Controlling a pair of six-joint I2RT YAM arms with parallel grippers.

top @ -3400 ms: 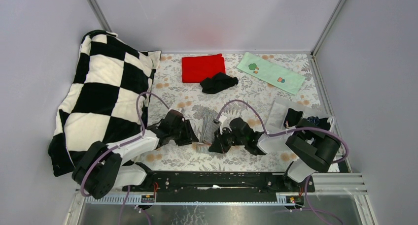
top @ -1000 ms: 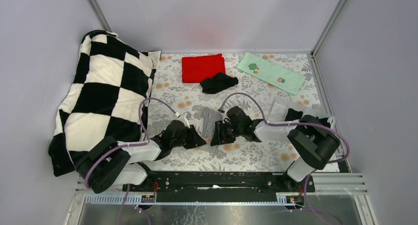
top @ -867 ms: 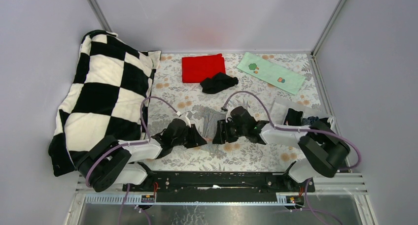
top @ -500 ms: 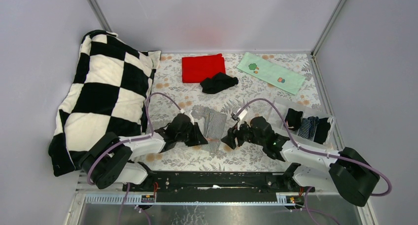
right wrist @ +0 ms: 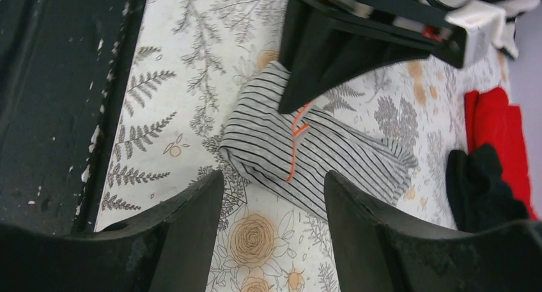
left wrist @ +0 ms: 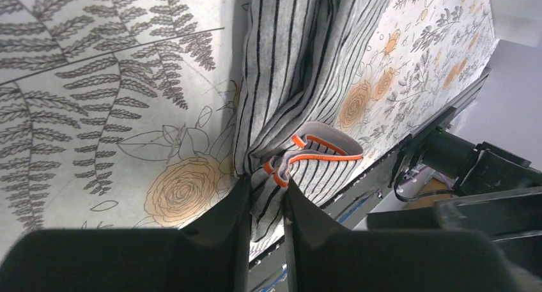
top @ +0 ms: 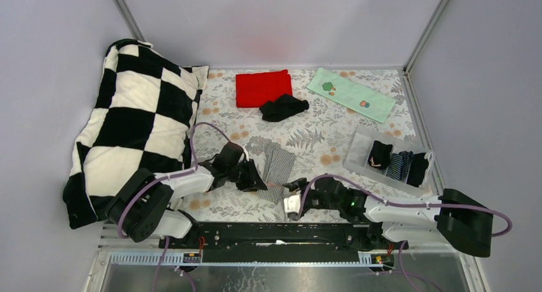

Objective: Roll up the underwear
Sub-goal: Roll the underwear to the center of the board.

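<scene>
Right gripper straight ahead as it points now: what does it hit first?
The right gripper would likely meet the near end of the grey striped underwear first; the left gripper pinching it lies just beyond.

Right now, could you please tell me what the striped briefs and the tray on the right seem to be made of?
Striped briefs: soft matte knit fabric, perhaps cotton jersey; it drapes and bunches into folds where the left claw pinches it, and its orange-edged band looks elastic. Tray: probably clear rigid plastic, slightly glossy; its pale walls look see-through and hold straight edges.
</scene>
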